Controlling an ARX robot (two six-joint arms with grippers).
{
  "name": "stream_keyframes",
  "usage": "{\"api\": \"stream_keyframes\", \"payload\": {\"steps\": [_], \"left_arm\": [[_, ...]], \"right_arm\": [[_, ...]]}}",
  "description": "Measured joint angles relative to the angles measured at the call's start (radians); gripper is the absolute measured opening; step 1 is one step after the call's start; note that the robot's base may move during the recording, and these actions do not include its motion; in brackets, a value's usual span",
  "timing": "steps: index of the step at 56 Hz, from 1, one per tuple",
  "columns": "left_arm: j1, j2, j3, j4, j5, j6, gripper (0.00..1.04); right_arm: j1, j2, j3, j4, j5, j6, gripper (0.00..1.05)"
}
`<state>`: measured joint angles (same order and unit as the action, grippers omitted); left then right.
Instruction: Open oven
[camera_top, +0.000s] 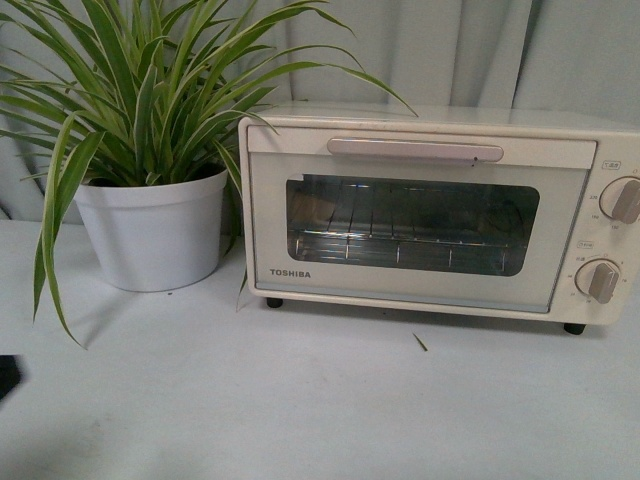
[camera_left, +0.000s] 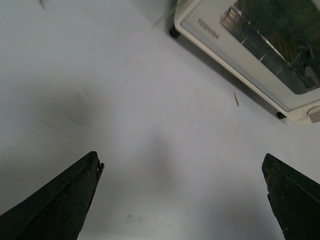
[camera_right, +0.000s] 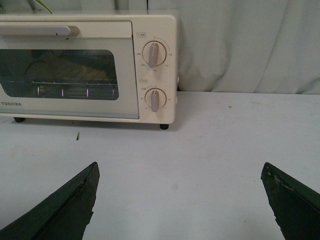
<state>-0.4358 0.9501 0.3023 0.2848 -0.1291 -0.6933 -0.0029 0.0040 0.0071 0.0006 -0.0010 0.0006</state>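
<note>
Left gripper (camera_left: 182, 200) spread wide, holding nothing, hovering over the desk (camera_left: 125, 100) near the oven's (camera_left: 210, 35) front left foot. At the desk's back left, plant (camera_top: 150, 90) in a white pot (camera_top: 155, 235). Just beside it, along the back edge toward the right, oven with door (camera_top: 270, 220) shut, handle (camera_top: 415, 149) across the top, rack (camera_top: 400, 240) behind the glass, knobs (camera_top: 622, 200) at its right end. Right gripper (camera_right: 180, 200) likewise gaping and empty, facing the knobs from well apart.

Soft even light, cool cast; faint shadows; slight blur throughout.
</note>
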Motion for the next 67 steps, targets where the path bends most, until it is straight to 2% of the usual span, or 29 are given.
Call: {"api": "stream_keyframes", "payload": {"steps": [3,13,29,56,57,61,67], "left_arm": [[-0.010,0.126,0.037,0.058,0.037,-0.064,0.98],[-0.044,0.447,0.181,0.158,0.035,-0.219,0.98],[-0.061,0.670,0.344,0.180,0.035,-0.320,0.98],[-0.042,0.789,0.457,0.208,0.035,-0.386,0.98],[-0.039,0.790,0.457,0.210,0.034,-0.386,0.98],[-0.029,0.792,0.457,0.217,0.027,-0.386,0.98],[-0.023,0.794,0.457,0.221,0.028,-0.386,0.98]], "right_arm": [[0.000,0.000,0.000,0.000,0.000,0.000,0.95],[0.000,0.000,0.000,0.000,0.000,0.000,0.95],[0.000,0.000,0.000,0.000,0.000,0.000,0.95],[0.000,0.000,0.000,0.000,0.000,0.000,0.95],[0.000,0.000,0.000,-0.001,-0.005,0.002,0.95],[-0.016,0.050,0.021,-0.063,-0.133,0.035,0.95],[0.043,0.174,0.052,-0.009,-0.075,0.054,0.95]]}}
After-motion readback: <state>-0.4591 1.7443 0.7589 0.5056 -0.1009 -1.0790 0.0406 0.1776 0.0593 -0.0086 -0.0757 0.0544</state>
